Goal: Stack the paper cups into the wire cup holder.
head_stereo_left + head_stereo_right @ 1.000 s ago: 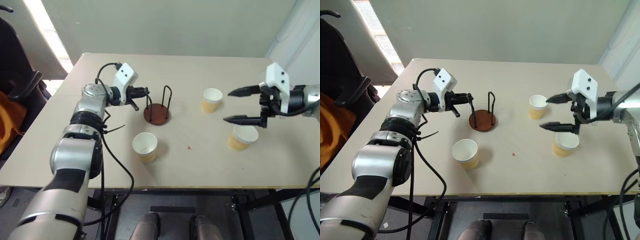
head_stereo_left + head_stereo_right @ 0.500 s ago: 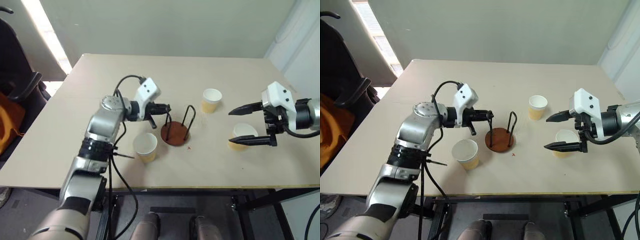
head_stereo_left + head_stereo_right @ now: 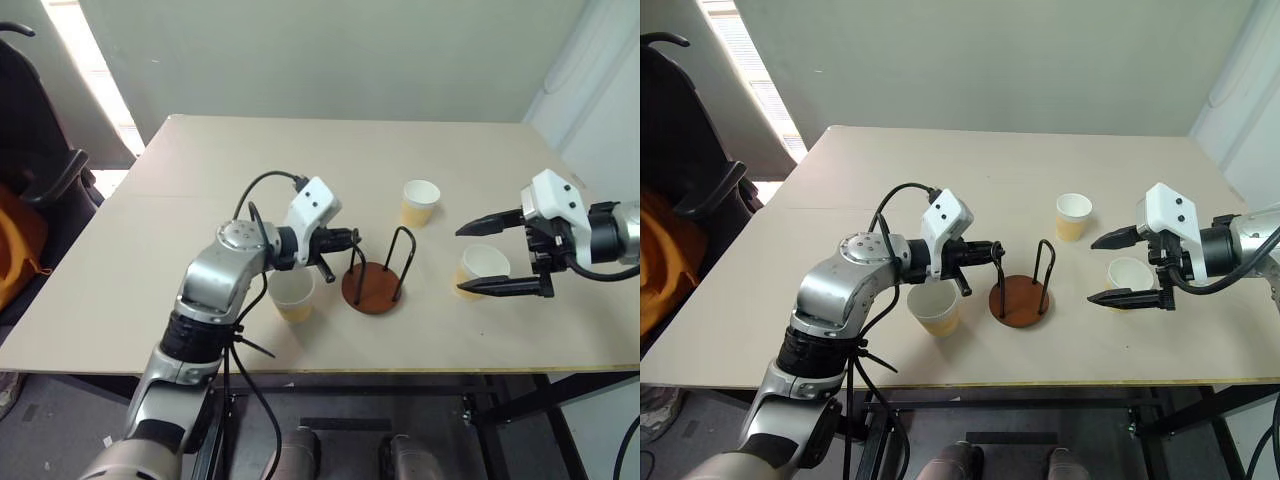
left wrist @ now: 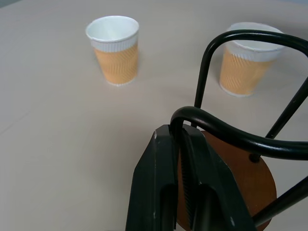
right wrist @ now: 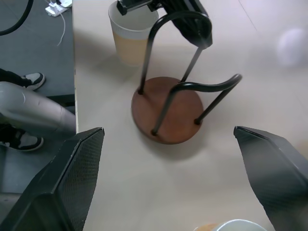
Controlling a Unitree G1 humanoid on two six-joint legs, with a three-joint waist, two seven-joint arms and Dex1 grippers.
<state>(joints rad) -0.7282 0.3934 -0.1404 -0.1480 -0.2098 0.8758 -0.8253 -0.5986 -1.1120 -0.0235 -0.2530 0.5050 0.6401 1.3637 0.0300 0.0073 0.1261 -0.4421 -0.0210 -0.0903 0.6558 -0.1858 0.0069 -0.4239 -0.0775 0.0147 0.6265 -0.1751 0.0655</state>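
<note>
My left pincer point(image 4: 185, 144) is clenched on one dark wire loop of the round reddish-brown wire cup holder point(image 3: 375, 287), dragged rightward across the counter point(image 3: 150, 270) since a second ago, so it may tip, while my right pincer point(image 3: 490, 255) gapes, empty, well above the tan paper cups point(image 3: 478, 270)

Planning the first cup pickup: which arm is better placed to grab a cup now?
Right. The right gripper is open, fingers well above the paper cups. The left gripper is shut on a loop of the wire cup holder.
</note>
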